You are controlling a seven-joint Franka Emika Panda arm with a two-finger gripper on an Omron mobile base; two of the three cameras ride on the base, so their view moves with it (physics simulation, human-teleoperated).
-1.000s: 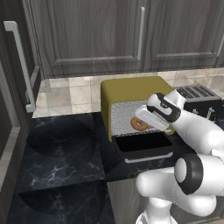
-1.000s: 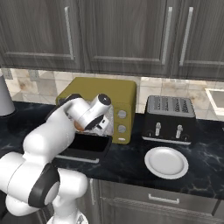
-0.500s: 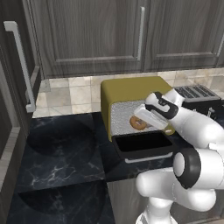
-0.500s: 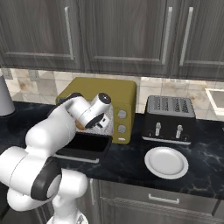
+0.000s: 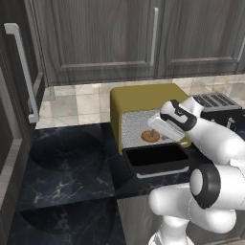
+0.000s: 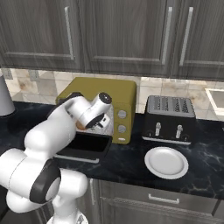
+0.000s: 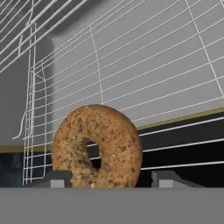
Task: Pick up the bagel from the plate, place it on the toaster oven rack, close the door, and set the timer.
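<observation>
1. One bagel [image 7: 98, 146], resting on the rack [image 7: 144, 74] inside the toaster oven [image 5: 139, 98]; placing step looks done.
2. Tool [image 7: 105, 179]: fingers spread apart either side of the bagel, gripping nothing.
3. Door [image 5: 157, 160]: folded down, open. Next call: back out straight, then lift the door.
4. Room: tight cavity walls; plate [image 6: 166, 162] bare on the surface.

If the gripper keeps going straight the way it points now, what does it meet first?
The bagel, sitting right between the gripper tips; behind it the rack of the toaster oven. Depth unclear.
</observation>
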